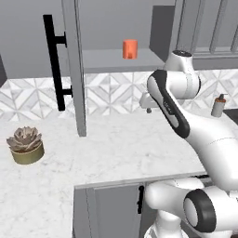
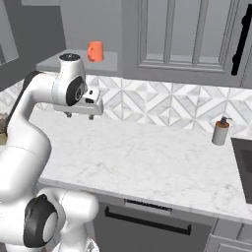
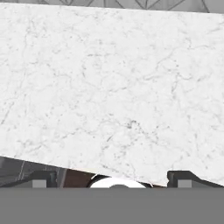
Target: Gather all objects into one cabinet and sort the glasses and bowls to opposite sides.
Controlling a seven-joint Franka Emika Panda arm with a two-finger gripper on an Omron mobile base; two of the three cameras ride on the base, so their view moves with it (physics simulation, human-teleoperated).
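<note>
One orange mug (image 1: 130, 49) (image 2: 95, 50) stands upright on the grey shelf of the open upper cabinet (image 1: 109, 61) (image 2: 59, 62). The cabinet's door (image 1: 74, 69) is swung out edge-on, with its long black bar handle (image 1: 55, 69) to the left. My gripper (image 1: 148, 108) (image 2: 79, 116) hangs over the marble counter (image 3: 109, 87), below and to the right of the shelf, pointing down. It is open, and the fingertips (image 3: 41, 179) are spread wide with nothing between them. The bowls are out of view.
A potted succulent (image 1: 25, 145) sits on the counter at the left. A soap dispenser (image 1: 217, 106) (image 2: 220, 131) stands by the backsplash near a dark sink (image 2: 243, 162). More closed upper cabinets (image 2: 187, 34) hang to the right.
</note>
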